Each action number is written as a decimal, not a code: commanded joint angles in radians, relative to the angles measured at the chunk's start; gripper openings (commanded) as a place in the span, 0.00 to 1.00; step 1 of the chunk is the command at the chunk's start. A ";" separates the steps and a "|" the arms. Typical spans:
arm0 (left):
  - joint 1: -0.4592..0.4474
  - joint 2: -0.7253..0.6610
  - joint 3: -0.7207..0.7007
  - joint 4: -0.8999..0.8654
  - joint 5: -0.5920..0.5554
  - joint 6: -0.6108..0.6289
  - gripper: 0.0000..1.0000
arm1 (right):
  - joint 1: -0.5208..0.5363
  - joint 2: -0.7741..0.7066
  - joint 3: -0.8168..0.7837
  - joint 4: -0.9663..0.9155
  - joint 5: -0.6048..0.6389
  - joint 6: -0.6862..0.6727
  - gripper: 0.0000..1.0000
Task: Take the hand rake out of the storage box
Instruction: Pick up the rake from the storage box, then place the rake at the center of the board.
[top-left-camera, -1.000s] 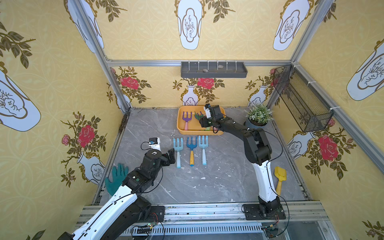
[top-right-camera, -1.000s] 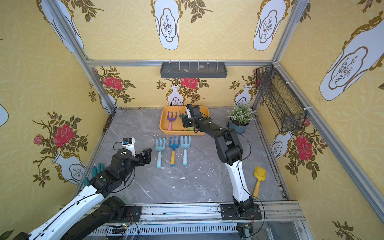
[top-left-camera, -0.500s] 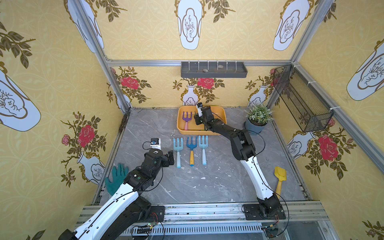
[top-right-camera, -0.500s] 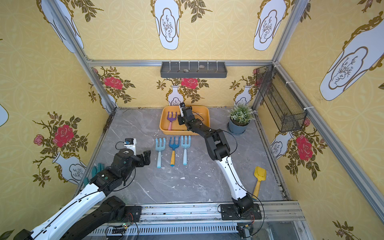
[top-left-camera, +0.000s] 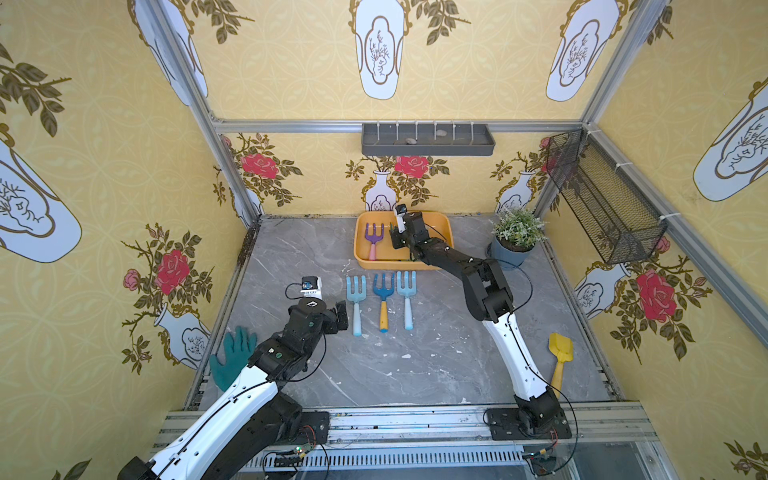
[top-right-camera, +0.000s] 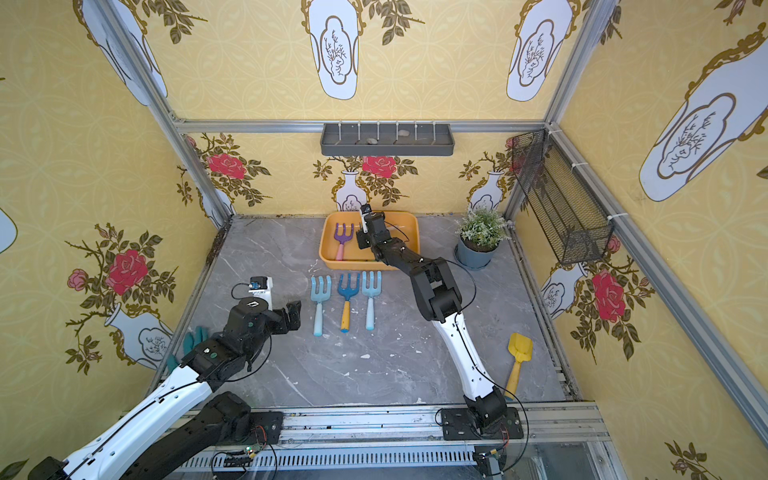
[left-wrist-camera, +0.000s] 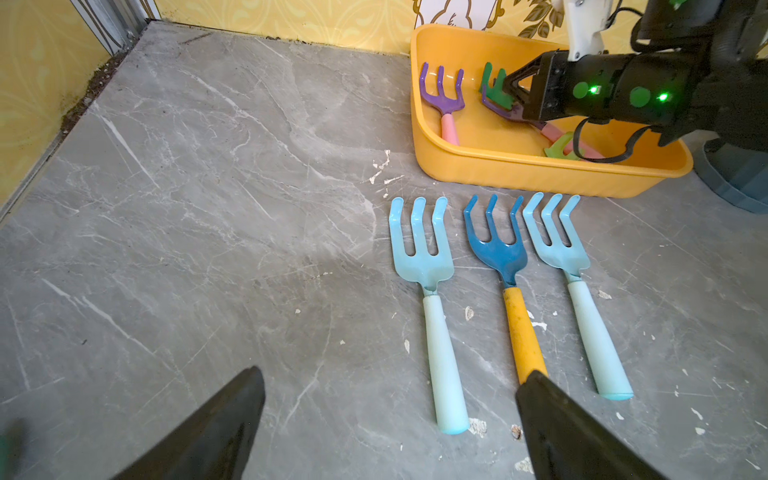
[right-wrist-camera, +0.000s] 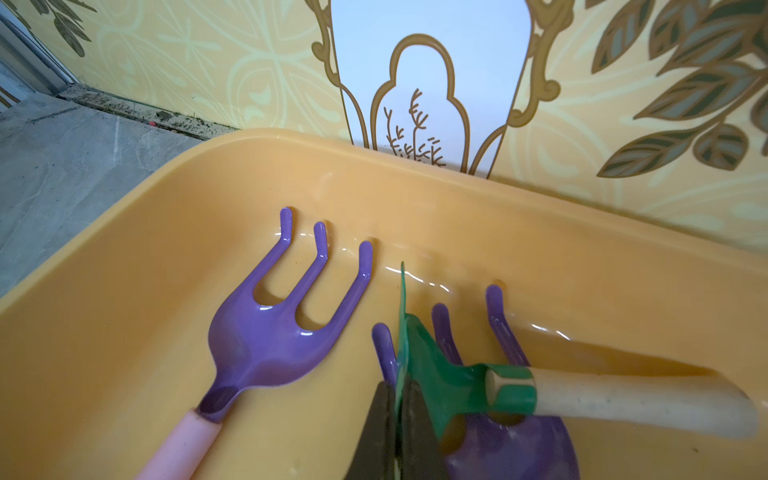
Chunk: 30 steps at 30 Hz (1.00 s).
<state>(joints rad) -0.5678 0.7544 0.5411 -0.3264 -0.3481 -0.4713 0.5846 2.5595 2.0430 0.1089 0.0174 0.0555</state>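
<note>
Storage box — shallow orange-yellow tray with rounded corners — sits midway along the back edge of the bench. Inside it the green hand rake, a thin flat green head on a pale cream handle, rests on top of a purple rake, with the right gripper pinched tight on the edge of its head. Left gripper spread wide and empty, over bare bench beside three blue rakes.

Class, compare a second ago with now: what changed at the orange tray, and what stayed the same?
The right gripper swung across the shallow orange-yellow plastic storage box toward the purple pink-handled rake and closed on the head of the green plastic hand rake. The open left gripper, that purple rake and the three blue rakes on the table stayed put.
</note>
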 joint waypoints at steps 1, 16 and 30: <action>0.002 0.003 -0.010 0.013 -0.014 0.004 1.00 | 0.001 -0.053 -0.051 0.068 -0.006 0.006 0.00; 0.005 0.006 -0.014 0.014 -0.015 -0.002 1.00 | 0.093 -0.343 -0.203 -0.063 0.267 0.036 0.00; 0.009 -0.017 -0.023 0.022 0.032 -0.008 1.00 | 0.276 -0.931 -0.838 -0.558 0.658 0.637 0.00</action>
<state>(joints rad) -0.5613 0.7395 0.5282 -0.3225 -0.3397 -0.4736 0.8425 1.6817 1.2881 -0.3183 0.6083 0.5179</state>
